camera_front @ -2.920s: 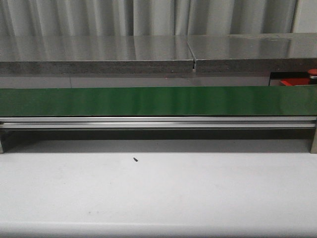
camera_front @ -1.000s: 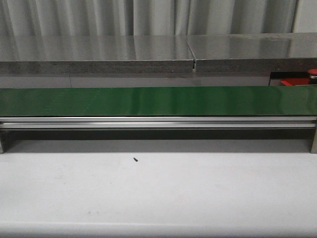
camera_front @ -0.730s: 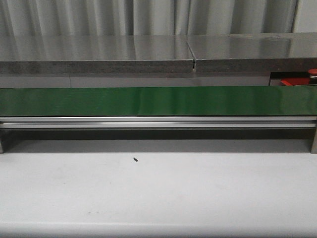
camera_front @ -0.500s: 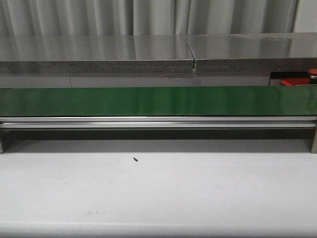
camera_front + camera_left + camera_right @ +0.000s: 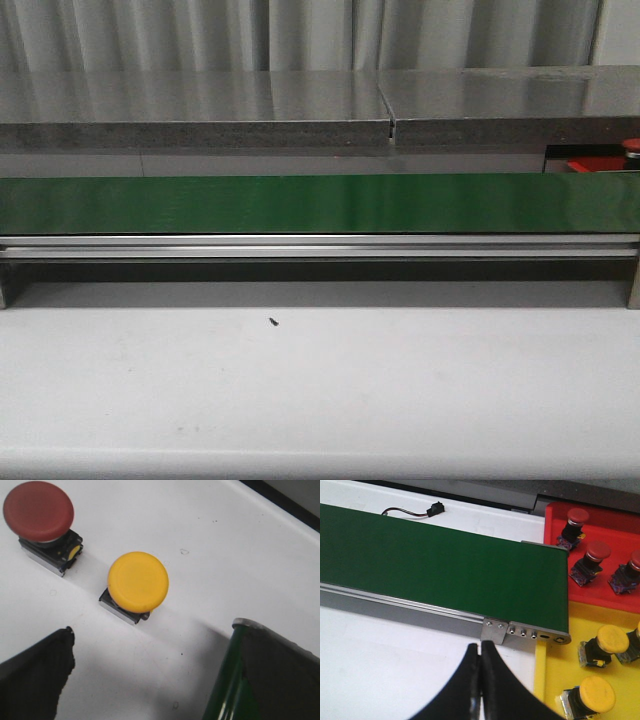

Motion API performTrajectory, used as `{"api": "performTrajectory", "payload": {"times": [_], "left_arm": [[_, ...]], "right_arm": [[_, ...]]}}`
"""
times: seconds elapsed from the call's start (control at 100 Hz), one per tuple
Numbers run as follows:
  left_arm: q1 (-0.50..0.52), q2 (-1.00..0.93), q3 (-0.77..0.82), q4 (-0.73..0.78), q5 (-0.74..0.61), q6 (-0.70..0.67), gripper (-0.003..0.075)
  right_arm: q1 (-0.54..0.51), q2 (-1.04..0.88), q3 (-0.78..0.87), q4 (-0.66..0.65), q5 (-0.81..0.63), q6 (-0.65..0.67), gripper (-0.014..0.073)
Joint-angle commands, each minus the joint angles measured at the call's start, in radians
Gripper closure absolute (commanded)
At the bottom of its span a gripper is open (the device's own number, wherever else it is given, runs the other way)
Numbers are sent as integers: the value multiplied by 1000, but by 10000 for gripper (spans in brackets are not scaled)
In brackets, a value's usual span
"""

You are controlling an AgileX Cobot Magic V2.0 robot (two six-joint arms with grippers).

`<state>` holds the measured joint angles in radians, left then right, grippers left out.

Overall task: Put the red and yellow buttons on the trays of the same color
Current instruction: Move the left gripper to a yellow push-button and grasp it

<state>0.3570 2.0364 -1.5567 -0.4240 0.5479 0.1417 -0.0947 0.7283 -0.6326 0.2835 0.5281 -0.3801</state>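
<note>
Left gripper [image 5: 150, 680], fingers spread wide, hovers with the yellow button [image 5: 137, 582] just ahead between them, red button [image 5: 39, 510] further off.

Belt [image 5: 320, 204]: dark green, smooth, slight sheen. Rail [image 5: 320, 247] under it: brushed metal. Counter [image 5: 320, 390]: matt white, a bit scuffed. Red tray [image 5: 615, 560] and yellow tray [image 5: 555, 675]: glossy plastic. Yellow button [image 5: 138, 582] cap: smooth matt plastic, metal-looking base.

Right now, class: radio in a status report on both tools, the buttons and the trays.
Left tool open over yellow button, red button beside it. Right tool shut, empty. Red tray and yellow tray already hold buttons. Nothing blocking.
</note>
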Motion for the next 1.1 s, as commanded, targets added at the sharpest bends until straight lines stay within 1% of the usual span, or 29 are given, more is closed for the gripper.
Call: {"api": "performTrajectory", "payload": {"times": [0.0, 0.54, 0.81, 0.86, 0.93, 1.0, 1.09], "left_arm": [[3, -31, -64, -20, -39, -12, 92], [7, 117, -238, -23, -17, -12, 92], [7, 146, -258, -21, -16, -12, 95], [7, 148, -258, -21, -14, -12, 108], [7, 151, -258, -21, -14, -12, 151], [7, 151, -258, -21, -16, -12, 213], [7, 151, -258, -21, -20, -12, 314]], "right_arm": [[0, -5, -24, 9, -63, -5, 711], [0, -5, -24, 9, -62, -5, 711], [0, -5, -24, 9, -62, -5, 711], [0, -5, -24, 9, -62, -5, 711], [0, -5, -24, 9, -62, -5, 711], [0, -5, -24, 9, -62, -5, 711], [0, -5, -24, 9, -62, -5, 711]]}}
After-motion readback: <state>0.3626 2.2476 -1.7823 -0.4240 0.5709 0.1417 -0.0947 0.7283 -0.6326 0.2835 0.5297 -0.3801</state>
